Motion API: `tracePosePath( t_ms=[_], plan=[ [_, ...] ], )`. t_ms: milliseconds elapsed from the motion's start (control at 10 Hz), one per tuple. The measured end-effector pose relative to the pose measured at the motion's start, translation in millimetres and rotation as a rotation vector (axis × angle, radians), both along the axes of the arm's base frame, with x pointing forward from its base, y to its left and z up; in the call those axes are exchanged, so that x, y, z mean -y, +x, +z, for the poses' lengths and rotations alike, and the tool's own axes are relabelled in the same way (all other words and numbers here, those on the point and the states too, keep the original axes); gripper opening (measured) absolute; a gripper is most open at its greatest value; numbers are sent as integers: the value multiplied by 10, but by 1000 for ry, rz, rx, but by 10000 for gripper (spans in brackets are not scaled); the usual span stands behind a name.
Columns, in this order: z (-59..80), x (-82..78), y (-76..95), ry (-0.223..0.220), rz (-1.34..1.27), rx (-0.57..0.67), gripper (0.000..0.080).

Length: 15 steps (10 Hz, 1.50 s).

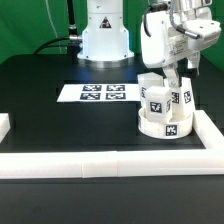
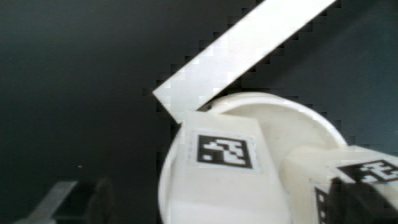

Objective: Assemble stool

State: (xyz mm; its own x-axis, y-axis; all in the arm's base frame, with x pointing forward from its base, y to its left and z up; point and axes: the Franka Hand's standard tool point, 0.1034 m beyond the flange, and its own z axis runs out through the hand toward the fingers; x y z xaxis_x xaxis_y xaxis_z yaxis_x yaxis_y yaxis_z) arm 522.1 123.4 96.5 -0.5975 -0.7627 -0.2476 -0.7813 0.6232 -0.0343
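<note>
The round white stool seat (image 1: 166, 126) lies in the corner of the rails at the exterior view's right, a tag on its side. White legs with tags stand upright on it, one at the back left (image 1: 153, 94), one in front and one to the right (image 1: 181, 93). My gripper (image 1: 176, 70) hangs just above the right leg. In the wrist view the gripper (image 2: 214, 205) straddles a tagged leg (image 2: 222, 152) on the seat (image 2: 294, 112), with a dark gap on its left, so it is open. A second tagged leg (image 2: 365, 172) shows beside it. One finger (image 2: 68, 200) shows dark and blurred.
White border rails run along the front (image 1: 100, 164) and the right side (image 1: 208, 128), meeting close to the seat; one rail also shows in the wrist view (image 2: 231, 60). The marker board (image 1: 98, 93) lies mid-table. The robot base (image 1: 105, 35) stands behind it.
</note>
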Motion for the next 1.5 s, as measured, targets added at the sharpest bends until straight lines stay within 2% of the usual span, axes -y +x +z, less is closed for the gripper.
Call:
tracePosePath(
  t_ms=[100, 200, 600, 700, 800, 900, 1000, 1400, 1500],
  plan=[
    [143, -21, 2, 8, 38, 35, 635],
    [250, -26, -38, 11, 108, 73, 647],
    [182, -32, -76, -65, 432, 100, 649],
    [141, -96, -113, -116, 608, 61, 649],
    [163, -151, -75, -163, 760, 49, 649],
    [191, -171, -43, -189, 909, 58, 649],
    [211, -204, -15, -206, 1056, 67, 649],
    [200, -186, -14, -243, 1311, 111, 649],
    [192, -169, -12, -270, 1441, 121, 649]
  ],
)
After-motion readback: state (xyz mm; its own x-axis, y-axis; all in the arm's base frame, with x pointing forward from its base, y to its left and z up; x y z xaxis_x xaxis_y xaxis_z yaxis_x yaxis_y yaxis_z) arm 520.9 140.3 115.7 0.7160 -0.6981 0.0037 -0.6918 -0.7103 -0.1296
